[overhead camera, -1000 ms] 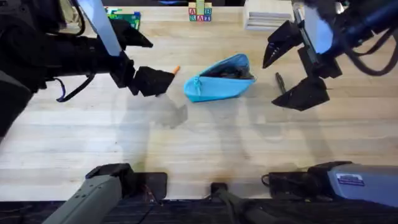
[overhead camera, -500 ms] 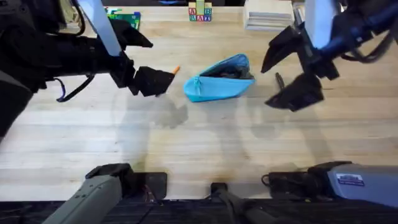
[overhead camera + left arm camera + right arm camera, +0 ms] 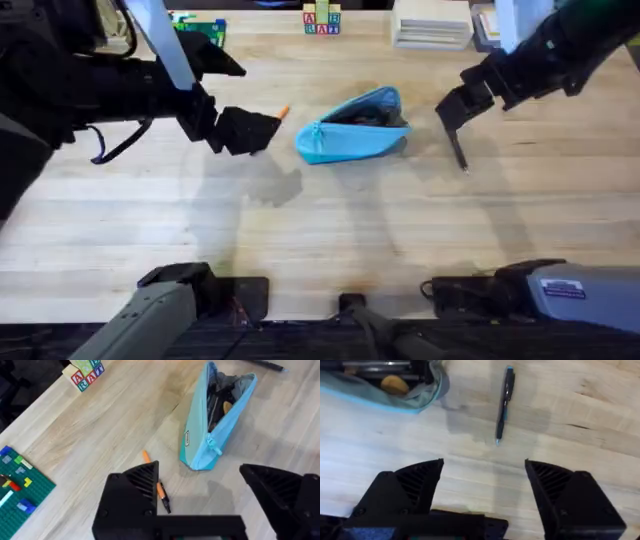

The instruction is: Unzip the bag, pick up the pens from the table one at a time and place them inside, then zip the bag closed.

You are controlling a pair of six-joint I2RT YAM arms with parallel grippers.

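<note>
Showing the bag unzipped at mid-surface with both pens outside it, orange pen beneath the open, empty left claw, dark pen ahead of the open, empty right claw; loading and zipping remain.
</note>
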